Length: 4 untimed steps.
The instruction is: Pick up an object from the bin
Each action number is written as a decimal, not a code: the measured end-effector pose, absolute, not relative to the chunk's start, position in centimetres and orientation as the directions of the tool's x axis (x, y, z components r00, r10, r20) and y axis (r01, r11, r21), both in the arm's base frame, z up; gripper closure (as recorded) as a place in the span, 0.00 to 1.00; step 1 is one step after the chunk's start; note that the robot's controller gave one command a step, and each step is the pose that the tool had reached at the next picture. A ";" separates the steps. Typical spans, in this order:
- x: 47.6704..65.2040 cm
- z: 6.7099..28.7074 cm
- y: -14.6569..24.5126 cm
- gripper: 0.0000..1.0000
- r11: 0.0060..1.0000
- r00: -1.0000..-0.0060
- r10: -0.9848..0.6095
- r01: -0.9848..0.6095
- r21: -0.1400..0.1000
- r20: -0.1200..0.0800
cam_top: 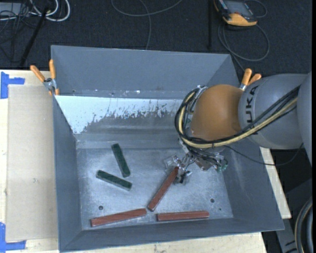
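Camera view: jaws at upper end of slanted brown stick [162, 191].

arm [276, 115]: in from right | wrist [216, 112]: bent downward | hand [180, 170]: low

One camera hangs up above the grey bin [137, 78], looking down into it. It isn't dead plumb: it sits toward the 6 o'clock side and leans toward 12, so the far wall shows its whole inner face while the near wall is just a thin edge. It's close enough that the bin takes up most of the frame. The arm [284, 109] reaches in from 3 o'clock, and a dark floor [147, 20] runs across 12.
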<state>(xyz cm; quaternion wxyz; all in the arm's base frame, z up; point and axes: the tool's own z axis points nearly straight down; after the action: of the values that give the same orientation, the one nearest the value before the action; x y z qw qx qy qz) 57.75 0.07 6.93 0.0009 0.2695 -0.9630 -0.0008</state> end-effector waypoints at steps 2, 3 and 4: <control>57.7 6.9 0.1 1.00 0.855 -0.855 -0.519 -0.519 0.002 0.001; 58.7 26.4 -1.4 1.00 0.683 -0.683 -0.731 -0.731 -0.007 -0.007; 54.7 20.2 0.6 1.00 0.735 -0.735 -0.678 -0.678 0.007 0.005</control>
<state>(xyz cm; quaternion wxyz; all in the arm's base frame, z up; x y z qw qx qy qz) 54.71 0.63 20.16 0.0034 0.3642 -0.9313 -0.0024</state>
